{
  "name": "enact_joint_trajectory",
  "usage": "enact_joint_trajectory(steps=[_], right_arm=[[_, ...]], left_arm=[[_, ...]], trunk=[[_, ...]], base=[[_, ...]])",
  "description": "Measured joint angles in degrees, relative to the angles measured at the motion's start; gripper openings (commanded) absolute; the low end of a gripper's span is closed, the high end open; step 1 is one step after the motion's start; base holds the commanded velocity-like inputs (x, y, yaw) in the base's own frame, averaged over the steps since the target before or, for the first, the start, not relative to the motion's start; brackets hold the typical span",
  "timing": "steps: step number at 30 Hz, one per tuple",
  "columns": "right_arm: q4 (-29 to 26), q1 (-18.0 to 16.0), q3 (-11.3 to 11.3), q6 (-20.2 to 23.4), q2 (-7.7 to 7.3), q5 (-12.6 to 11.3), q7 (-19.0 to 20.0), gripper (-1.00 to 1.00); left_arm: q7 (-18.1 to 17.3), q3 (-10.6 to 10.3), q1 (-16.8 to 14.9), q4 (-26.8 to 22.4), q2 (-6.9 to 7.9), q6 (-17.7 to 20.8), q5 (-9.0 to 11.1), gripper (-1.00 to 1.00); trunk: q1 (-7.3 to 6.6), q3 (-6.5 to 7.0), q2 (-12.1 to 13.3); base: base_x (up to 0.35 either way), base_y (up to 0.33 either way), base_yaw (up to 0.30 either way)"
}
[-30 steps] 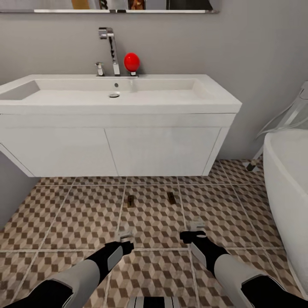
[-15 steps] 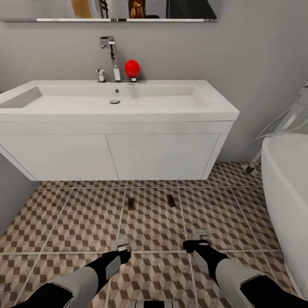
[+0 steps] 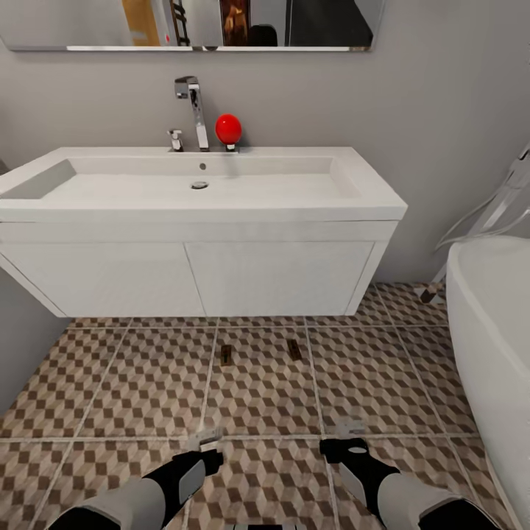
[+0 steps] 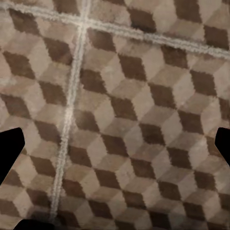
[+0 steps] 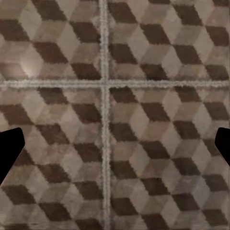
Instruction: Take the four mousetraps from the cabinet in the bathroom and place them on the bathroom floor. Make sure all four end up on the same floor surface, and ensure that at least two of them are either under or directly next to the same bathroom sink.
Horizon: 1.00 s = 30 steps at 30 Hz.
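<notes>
a: what's the room like?

b: bathroom; grey wall, mirror strip [image 3: 191,26] along the top; under it the sink [image 3: 199,184], a wide white basin w/ a tall chrome tap [image 3: 193,110] at the back and a red ball-shaped thing [image 3: 228,129] just beside the tap; basin sits on a white wall-hung vanity [image 3: 199,276] w/ two plain flat fronts; white bathtub [image 3: 493,346] edge on the right.

a: and the floor?

b: bathroom floor [image 3: 132,383] is big square tiles, brown/beige/white cube print, pale grout lines; same pattern under both wrist cams, w/ a grout cross in the right wrist view.

a: mousetraps?

b: two on the tiles, just in front of the vanity's lower edge, near its middle; left mousetrap [image 3: 226,353] lies on or right by a grout line, right mousetrap [image 3: 294,349] lies a little apart from it; both flat, too small to make out detail.

a: pincers?

b: left pincer [image 3: 205,439] and right pincer [image 3: 350,427] hang low over the tiles at the near edge of the head view, well short of the traps; both spread w/ nothing between the fingers; in the wrist views dark finger tips sit at opposite edges, bare tile between.
</notes>
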Motion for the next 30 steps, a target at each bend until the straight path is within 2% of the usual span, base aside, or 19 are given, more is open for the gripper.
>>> enact_joint_trajectory(steps=[10, 16, 30], right_arm=[[0.08, 2.97, 0.01, -0.51, -0.08, 0.05, -0.01, 1.00], [0.09, 6.87, 0.03, -2.59, 0.03, 0.04, -0.01, 1.00], [0.09, 11.13, 0.02, -3.64, -0.03, 0.20, -0.01, 1.00]], left_arm=[[0.00, -0.01, 2.29, 0.01, 0.08, -0.02, -0.01, 1.00], [0.00, -0.01, 4.75, 0.02, 0.15, -0.07, -0.01, 1.00], [0.03, -0.07, 8.38, 0.26, 0.63, -4.33, -0.03, 1.00]], trunk=[[-2.20, 1.80, 4.01], [-3.52, 2.87, 6.42], [-6.59, 5.39, 12.03]], base=[[0.000, 0.000, 0.000], [0.000, 0.000, 0.000], [0.000, 0.000, 0.000]])
